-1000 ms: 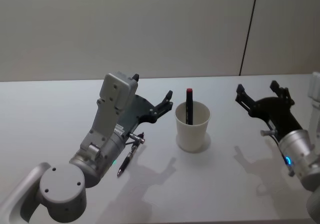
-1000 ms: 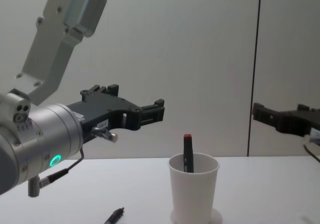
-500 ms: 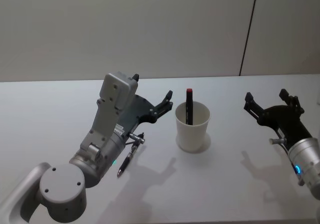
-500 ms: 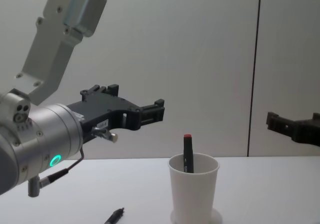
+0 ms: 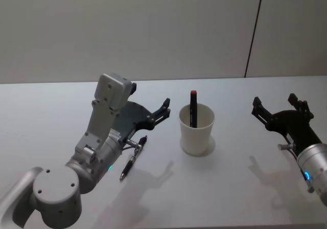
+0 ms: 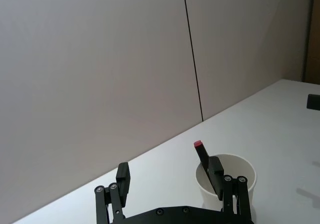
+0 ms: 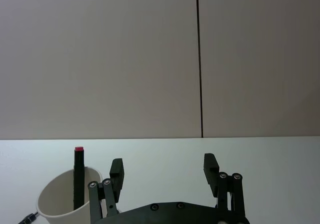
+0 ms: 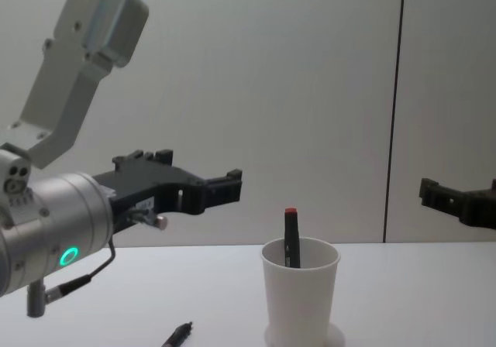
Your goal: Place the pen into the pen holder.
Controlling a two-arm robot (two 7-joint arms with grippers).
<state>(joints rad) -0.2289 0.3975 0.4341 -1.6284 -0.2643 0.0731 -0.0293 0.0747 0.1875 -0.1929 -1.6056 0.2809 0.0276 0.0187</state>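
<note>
The pen holder [image 5: 196,134] is a white paper cup standing mid-table, also seen in the chest view [image 8: 301,297]. A black pen with a red cap [image 5: 193,108] stands upright inside it [image 8: 291,238]. A second black pen [image 5: 131,163] lies flat on the table to the cup's left, under my left arm. My left gripper [image 5: 163,110] hovers open and empty above the table just left of the cup; its wrist view has the cup [image 6: 240,165] past its fingers [image 6: 122,176]. My right gripper [image 5: 275,104] hangs open and empty to the cup's right.
The white table [image 5: 235,188] runs the width of the view with bare surface in front of and beside the cup. A plain wall with a dark vertical seam [image 5: 254,29] stands behind it.
My right gripper has drawn back from the cup toward the right and lower. In the last half second my left arm pulled slightly left, away from the cup. Both pens stayed put.
</note>
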